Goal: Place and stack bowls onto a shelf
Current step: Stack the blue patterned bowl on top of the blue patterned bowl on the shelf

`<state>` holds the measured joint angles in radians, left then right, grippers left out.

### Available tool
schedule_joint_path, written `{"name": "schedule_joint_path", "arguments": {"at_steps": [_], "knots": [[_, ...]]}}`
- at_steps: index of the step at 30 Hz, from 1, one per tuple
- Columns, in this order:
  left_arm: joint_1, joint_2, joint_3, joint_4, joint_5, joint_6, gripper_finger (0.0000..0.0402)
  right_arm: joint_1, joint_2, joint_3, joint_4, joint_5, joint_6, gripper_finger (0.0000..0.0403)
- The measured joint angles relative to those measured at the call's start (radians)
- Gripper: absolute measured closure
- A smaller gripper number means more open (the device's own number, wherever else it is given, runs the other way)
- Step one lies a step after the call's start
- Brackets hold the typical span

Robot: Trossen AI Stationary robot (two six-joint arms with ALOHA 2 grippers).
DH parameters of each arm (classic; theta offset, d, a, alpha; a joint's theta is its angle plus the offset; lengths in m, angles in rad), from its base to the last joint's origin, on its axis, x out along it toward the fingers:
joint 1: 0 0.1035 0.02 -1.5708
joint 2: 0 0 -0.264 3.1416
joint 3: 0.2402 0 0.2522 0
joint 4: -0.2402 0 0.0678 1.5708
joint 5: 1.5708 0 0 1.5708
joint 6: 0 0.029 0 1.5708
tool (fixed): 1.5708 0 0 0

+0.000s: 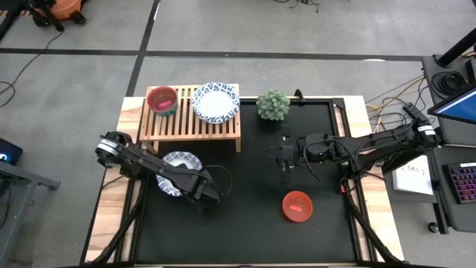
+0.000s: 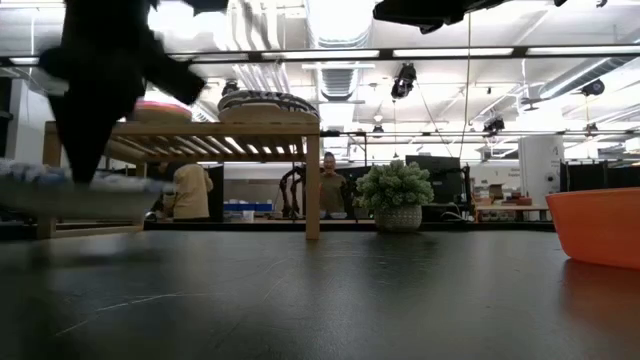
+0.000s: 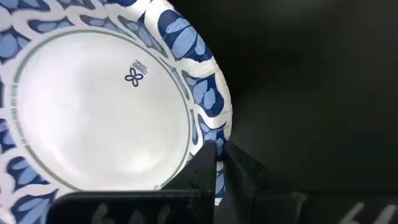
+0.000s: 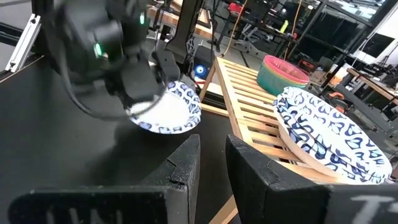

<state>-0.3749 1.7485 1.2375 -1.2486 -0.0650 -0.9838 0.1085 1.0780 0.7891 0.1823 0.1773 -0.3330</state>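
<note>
The left gripper (image 1: 181, 173) is clamped on the rim of a wide white paper bowl with a blue patterned rim (image 1: 181, 165), which sits over the black tabletop mat (image 1: 245, 216) just in front of the low light-wood slatted shelf (image 1: 190, 123). In the left wrist view its dark fingers (image 3: 208, 171) pinch the bowl's patterned edge (image 3: 205, 93), and in the low view the bowl (image 2: 70, 185) appears lifted slightly off the mat.

On the shelf rest a pink plastic bowl nested in a teal one (image 1: 162, 100) and, beside it, another wide blue-patterned white bowl (image 1: 216, 102).

The right gripper (image 1: 285, 158) hangs above the mat near the middle of the table, its fingers (image 4: 186, 165) narrowly parted and holding nothing. A red plastic bowl (image 1: 297, 206) sits on the mat in front of it. A small green potted plant (image 1: 273, 105) stands just beside the shelf's right end.
</note>
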Motion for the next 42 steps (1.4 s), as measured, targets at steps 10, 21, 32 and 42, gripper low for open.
{"name": "schedule_joint_path", "arguments": {"at_steps": [10, 21, 32, 42], "knots": [[-0.080, -0.004, 0.446, -0.082, -0.065, 0.537, 0.0401, 0.003, -0.087, 0.000, -0.186, -0.001, 0.052, 0.0335], [-0.039, -0.003, 0.798, -0.085, -0.501, 0.964, 0.0401, 0.002, -0.160, 0.000, -0.312, -0.028, 0.133, 0.0335], [0.246, -0.004, 0.821, -0.183, -0.542, 1.147, 0.0401, 0.003, -0.160, 0.000, -0.327, -0.030, 0.124, 0.0335], [0.535, -0.002, 0.731, -0.181, -0.362, 1.225, 0.0401, 0.003, -0.160, 0.000, -0.345, -0.028, 0.123, 0.0335]]}}
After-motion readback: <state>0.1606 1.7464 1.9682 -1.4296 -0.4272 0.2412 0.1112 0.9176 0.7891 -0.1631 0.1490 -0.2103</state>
